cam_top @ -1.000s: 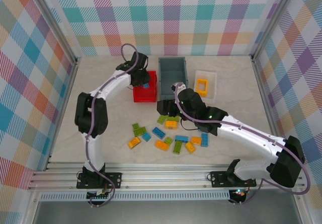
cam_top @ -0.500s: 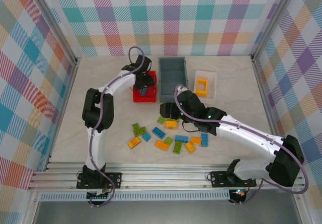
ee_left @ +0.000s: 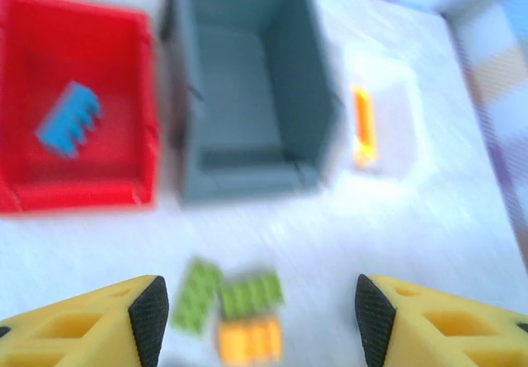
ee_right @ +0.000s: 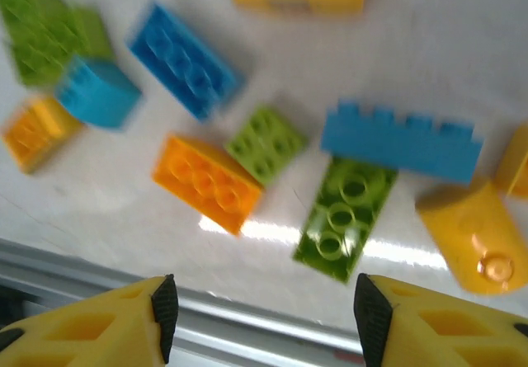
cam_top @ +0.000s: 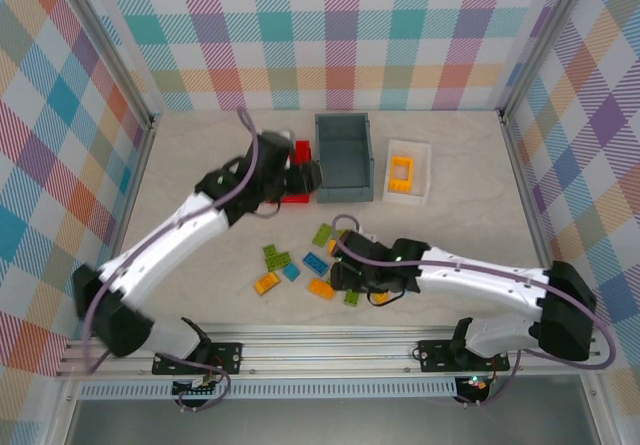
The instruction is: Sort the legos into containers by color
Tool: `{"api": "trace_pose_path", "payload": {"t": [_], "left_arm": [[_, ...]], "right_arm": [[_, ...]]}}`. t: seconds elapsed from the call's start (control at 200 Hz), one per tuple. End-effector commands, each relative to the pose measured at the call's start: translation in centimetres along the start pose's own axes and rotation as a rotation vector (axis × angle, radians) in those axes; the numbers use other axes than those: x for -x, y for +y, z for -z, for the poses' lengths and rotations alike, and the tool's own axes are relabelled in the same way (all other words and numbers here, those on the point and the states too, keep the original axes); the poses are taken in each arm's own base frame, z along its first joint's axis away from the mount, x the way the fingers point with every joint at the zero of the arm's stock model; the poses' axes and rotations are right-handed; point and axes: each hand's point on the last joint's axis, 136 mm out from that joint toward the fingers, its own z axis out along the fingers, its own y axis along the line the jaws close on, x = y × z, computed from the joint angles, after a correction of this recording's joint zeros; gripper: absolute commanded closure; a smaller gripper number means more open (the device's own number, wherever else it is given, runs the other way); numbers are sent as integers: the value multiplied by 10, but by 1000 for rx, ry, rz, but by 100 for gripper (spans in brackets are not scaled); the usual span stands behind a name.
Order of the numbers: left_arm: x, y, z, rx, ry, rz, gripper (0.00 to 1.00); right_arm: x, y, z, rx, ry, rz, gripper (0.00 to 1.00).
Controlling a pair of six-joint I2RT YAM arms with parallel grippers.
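right wrist: legos (ee_right: 264, 143) beneath right gripper (ee_right: 266, 313)

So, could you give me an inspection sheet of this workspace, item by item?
Surface: pale marbled tabletop, flat.
Job's things: red plastic bin holds one blue studded brick; grey plastic bin looks empty; white tray holds an orange frame piece; loose blue, green and orange bricks lie nearer the arms.
Clutter: nothing seen.
End effectors: left end effector open, near the red bin; right end effector open, low over the loose bricks; neither holds anything.
Cables: lilac cable along each arm, no snag seen.
Surroundings: pastel plaid walls, aluminium frame rails.
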Motion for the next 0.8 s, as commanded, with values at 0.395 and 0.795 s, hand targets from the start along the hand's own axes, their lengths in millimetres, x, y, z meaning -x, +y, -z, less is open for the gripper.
{"api": "trace_pose_path", "payload": {"t": [0.395, 0.795], "left_arm": [[-124, 19, 102, -199, 68, -13, 33], [-132, 35, 113, -223, 43, 13, 33]], "right_arm": [[-28, -20, -59, -108, 109, -192, 36], [-16, -29, -72, -161, 96, -180, 64]]}}
